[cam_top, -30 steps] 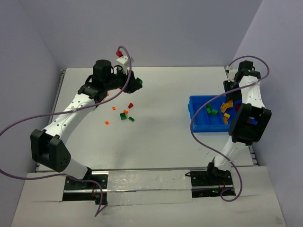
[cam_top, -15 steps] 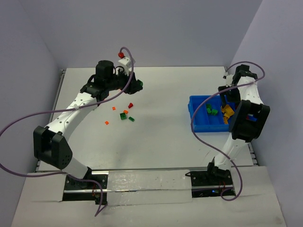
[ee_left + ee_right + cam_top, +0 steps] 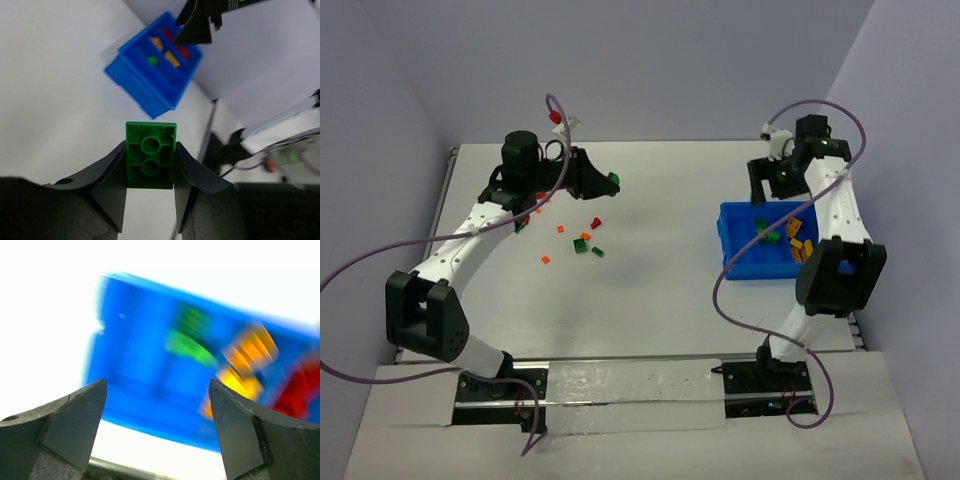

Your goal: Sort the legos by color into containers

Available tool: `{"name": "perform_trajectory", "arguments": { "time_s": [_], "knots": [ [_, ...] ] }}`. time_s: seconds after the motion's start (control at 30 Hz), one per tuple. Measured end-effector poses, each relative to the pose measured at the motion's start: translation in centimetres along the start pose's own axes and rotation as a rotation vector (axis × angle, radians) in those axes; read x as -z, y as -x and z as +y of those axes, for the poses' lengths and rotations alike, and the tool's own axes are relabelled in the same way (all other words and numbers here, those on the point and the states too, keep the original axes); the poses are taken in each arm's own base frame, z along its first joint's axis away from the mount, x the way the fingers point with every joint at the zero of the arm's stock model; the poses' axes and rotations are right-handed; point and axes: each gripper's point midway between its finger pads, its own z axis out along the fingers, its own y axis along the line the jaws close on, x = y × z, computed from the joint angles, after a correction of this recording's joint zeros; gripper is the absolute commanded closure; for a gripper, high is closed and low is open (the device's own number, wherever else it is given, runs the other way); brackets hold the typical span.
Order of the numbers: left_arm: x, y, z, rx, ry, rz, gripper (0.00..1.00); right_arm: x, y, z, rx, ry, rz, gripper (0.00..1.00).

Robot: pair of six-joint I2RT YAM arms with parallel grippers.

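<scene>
Green two-stud brick (image 3: 150, 155) pinched between the fingers of the left gripper (image 3: 604, 180), jaws roughly half closed on its flat sides, studs facing the wrist camera, lifted off the table (image 3: 660, 300) just left of the middle. Right gripper (image 3: 157, 385) spread wide with nothing in it, hanging over the far left corner of the blue bin (image 3: 752, 270) over on the right. Loose legos (image 3: 585, 240) scattered mid-table, just near of the left gripper: green, red, orange.

Tips for the carry, only a guess from here:
- keep the squeeze steady and swing right across the table
- stop directly above the compartment holding the greens (image 3: 767, 235), not the yellow-orange pile (image 3: 801, 243) right beside it
- get low before letting go, otherwise a likely bounce into the wrong slot
- worth waiting for the right arm (image 3: 830, 200) to back off first, to avoid a bump over the bin

Writing-wise, nothing readable. Tiny green marking (image 3: 235, 4) at the top edge of the left wrist view, too small to make out. No logo visible on the studs either
</scene>
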Motion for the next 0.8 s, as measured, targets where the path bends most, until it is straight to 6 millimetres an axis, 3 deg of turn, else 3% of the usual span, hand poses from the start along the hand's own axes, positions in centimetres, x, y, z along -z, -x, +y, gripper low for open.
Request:
{"name": "perform_trajectory", "arguments": {
  "time_s": [0.13, 0.2, 0.27, 0.37, 0.47, 0.63, 0.8],
  "knots": [
    [0.7, -1.4, -1.6, 0.162, -0.129, -0.005, 1.00, 4.9, 5.8, 11.6, 0.195, 0.228, -0.277, 0.08],
    [0.9, -2.2, -2.5, 0.194, -0.182, 0.016, 1.00, 7.2, 7.2, 17.1, 0.276, 0.360, -0.377, 0.08],
    [1.0, -2.6, -3.0, 0.162, -0.196, 0.029, 1.00, 8.8, 7.8, 21.0, 0.296, 0.480, -0.412, 0.09],
    [1.1, -2.5, -3.4, 0.030, -0.154, 0.033, 1.00, 9.4, 9.1, 23.9, 0.231, 0.611, -0.415, 0.09],
    [0.9, -2.3, -3.9, -0.128, -0.085, 0.032, 1.00, 8.0, 9.4, 25.4, 0.116, 0.686, -0.357, 0.05],
    [0.9, -2.9, -2.9, -0.302, 0.041, 0.055, 1.00, 5.8, 7.4, 28.3, -0.045, 0.800, -0.220, 0.00],
    [1.1, -4.1, -0.9, -0.385, 0.136, 0.110, 1.00, 6.0, 6.7, 30.8, -0.138, 0.924, -0.135, 0.02]
  ]
}}
